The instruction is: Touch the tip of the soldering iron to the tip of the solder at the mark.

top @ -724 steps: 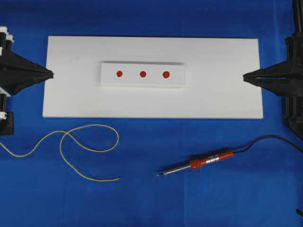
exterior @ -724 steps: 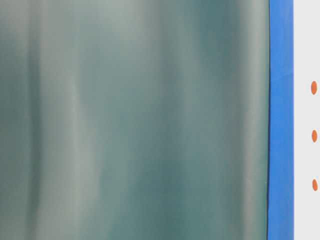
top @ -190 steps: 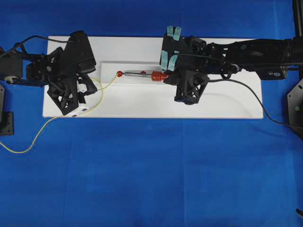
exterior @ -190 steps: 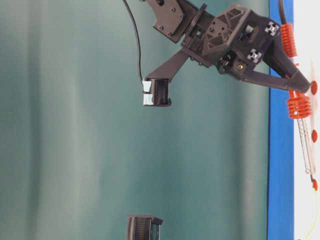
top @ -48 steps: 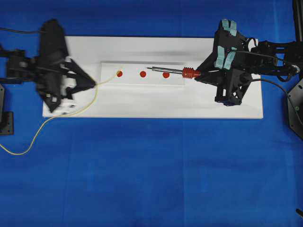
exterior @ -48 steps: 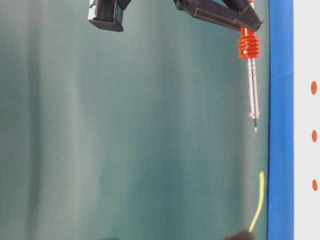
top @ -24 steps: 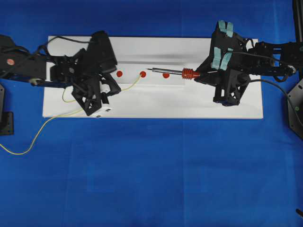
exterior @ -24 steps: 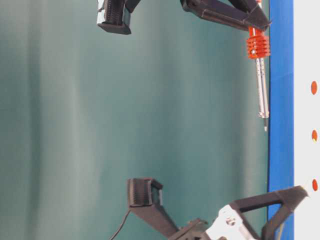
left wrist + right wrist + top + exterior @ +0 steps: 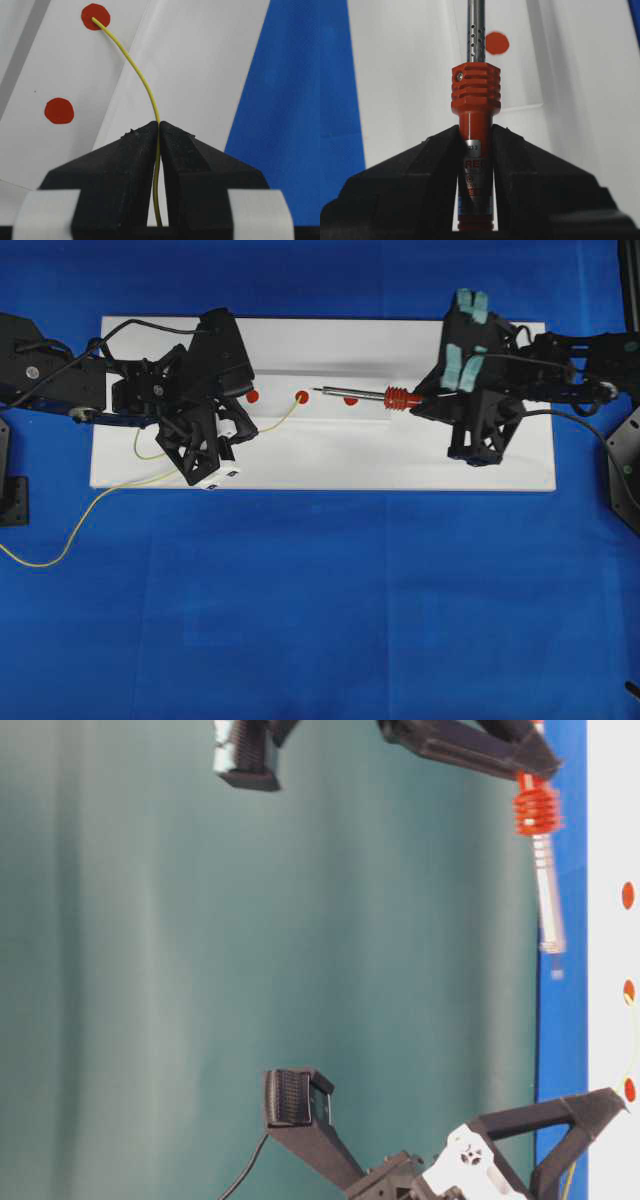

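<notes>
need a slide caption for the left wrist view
Left end effector pinches the yellow solder, its tip resting on a red mark.

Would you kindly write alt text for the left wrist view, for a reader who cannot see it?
The left hand, shut on the solder, holds the yellow wire so it arcs up and left, its tip resting on the farther red mark. A second red mark lies nearer on the white block, with blue cloth to the right.

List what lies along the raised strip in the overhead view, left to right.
left gripper → left red dot → solder tip on middle dot → soldering iron → right gripper
</notes>
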